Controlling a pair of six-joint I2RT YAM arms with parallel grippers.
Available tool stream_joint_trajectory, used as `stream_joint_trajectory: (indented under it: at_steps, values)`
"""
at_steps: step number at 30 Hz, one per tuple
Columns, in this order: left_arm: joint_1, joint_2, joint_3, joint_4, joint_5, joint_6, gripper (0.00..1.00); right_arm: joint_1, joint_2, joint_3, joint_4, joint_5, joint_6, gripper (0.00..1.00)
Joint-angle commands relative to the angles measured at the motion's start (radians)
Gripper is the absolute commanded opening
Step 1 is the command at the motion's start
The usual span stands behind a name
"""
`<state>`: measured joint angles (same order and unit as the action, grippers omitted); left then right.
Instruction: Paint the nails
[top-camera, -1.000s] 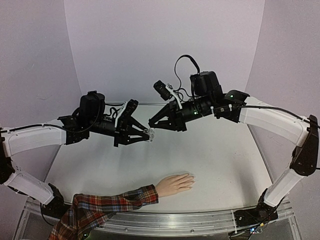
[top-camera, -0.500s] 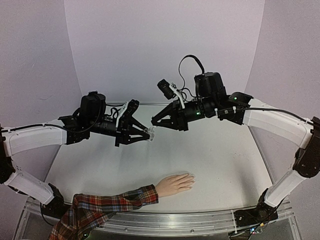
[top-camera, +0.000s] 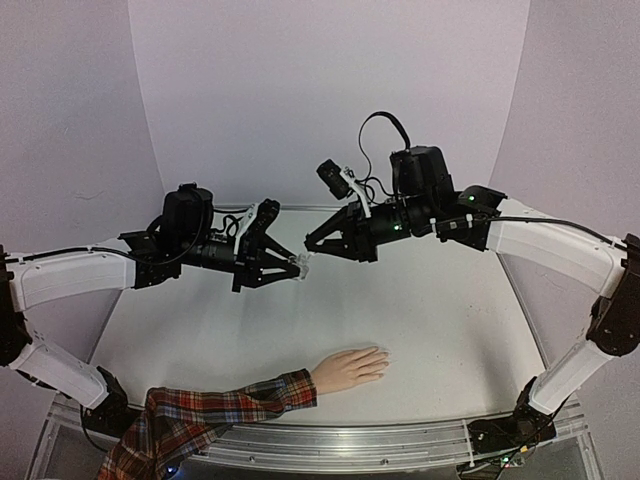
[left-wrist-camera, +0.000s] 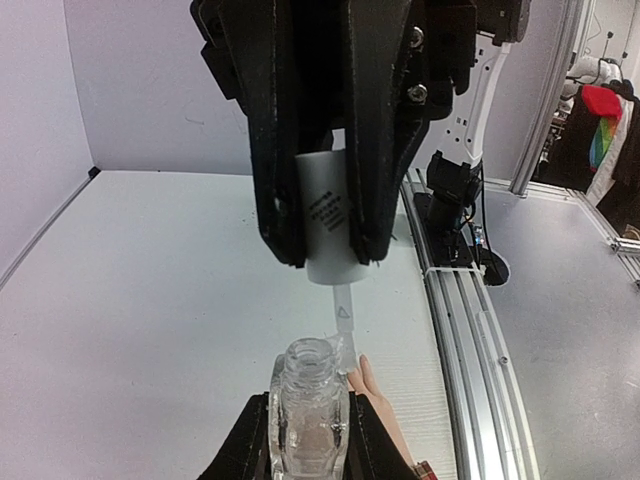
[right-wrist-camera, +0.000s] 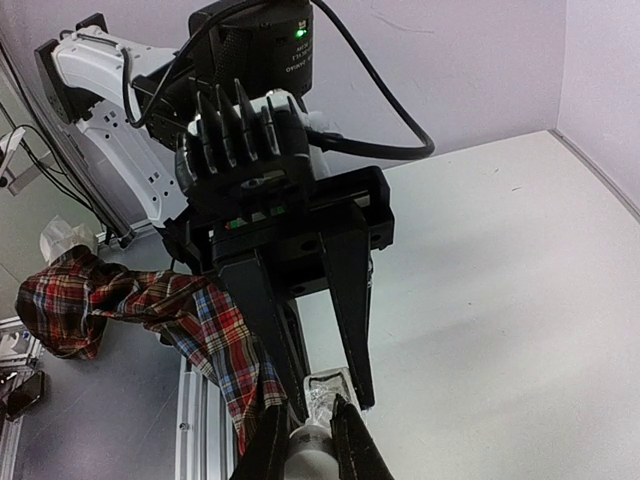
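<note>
My left gripper (top-camera: 292, 267) is shut on a small clear bottle (left-wrist-camera: 308, 405) and holds it in the air over the middle of the table, its neck open. My right gripper (top-camera: 310, 249) is shut on the white cap (left-wrist-camera: 328, 235). The cap's thin brush stem (left-wrist-camera: 343, 315) hangs at the rim of the bottle's neck. The pale mannequin hand (top-camera: 350, 367) in a red plaid sleeve (top-camera: 220, 408) lies flat near the front edge, below both grippers. Its nails are barely visible; one fingertip nail (left-wrist-camera: 361, 360) shows past the bottle. In the right wrist view, my right gripper (right-wrist-camera: 310, 445) meets the bottle (right-wrist-camera: 335, 390).
Both arms reach inward and meet tip to tip above the white table (top-camera: 450, 320). A metal rail (top-camera: 380, 440) runs along the front edge. Purple walls close the back and sides.
My right gripper with the cap has shifted slightly to the right, away from the bottle. The left arm and the mannequin hand have hardly moved.
</note>
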<state>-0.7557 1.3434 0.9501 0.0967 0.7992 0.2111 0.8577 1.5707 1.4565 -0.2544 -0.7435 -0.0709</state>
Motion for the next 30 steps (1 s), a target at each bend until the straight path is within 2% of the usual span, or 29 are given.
stream_joint_trajectory:
  at_steps: [1,7,12,20,25,30]
  values:
    - [0.006,-0.007,0.044,0.031,-0.006,0.011,0.00,-0.003,-0.041,-0.012,0.034,0.027,0.016,0.00]
    - [0.006,-0.005,0.032,0.033,-0.039,0.013,0.00,-0.003,-0.085,-0.056,0.078,0.088,0.033,0.00]
    - [0.005,-0.028,-0.015,0.084,-0.180,0.006,0.00,-0.008,-0.184,-0.163,0.103,0.182,0.061,0.00]
    - [0.004,-0.105,-0.070,0.169,-0.426,-0.053,0.00,-0.030,-0.340,-0.419,0.056,0.521,0.338,0.00]
    - [0.001,-0.117,-0.050,0.195,-0.559,-0.108,0.00,-0.029,-0.382,-0.608,0.043,0.556,0.504,0.00]
    - [-0.003,-0.082,-0.015,0.208,-0.611,-0.101,0.00,-0.014,-0.406,-0.755,0.079,0.592,0.533,0.00]
